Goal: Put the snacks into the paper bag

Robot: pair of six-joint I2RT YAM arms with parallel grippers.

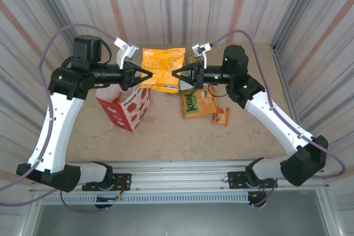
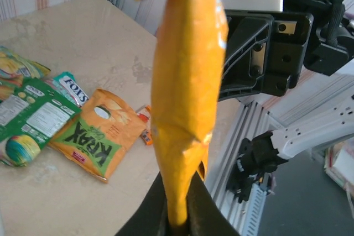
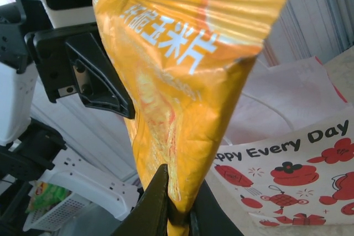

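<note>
An orange snack packet [image 1: 162,69] hangs in the air between my two grippers, above the table's far middle. My left gripper [image 1: 148,74] is shut on its left edge, and in the left wrist view [image 2: 178,194] the foil [image 2: 185,98] rises from the pinched jaws. My right gripper [image 1: 175,73] is shut on the opposite edge [image 3: 180,194]. The paper bag [image 1: 126,106], printed in red and white, stands below my left gripper [image 3: 287,175]. More snacks lie on the table: an orange-green packet [image 1: 196,103] [image 2: 97,136], a green one [image 2: 27,120], a teal one [image 2: 72,88] and a small orange sachet [image 1: 221,115] [image 2: 145,126].
Striped walls [image 1: 182,4] close in the table [image 1: 166,136] at the back and sides. The aluminium rail [image 1: 182,172] with the arm bases runs along the near edge. A white basket [image 3: 61,203] sits off the table.
</note>
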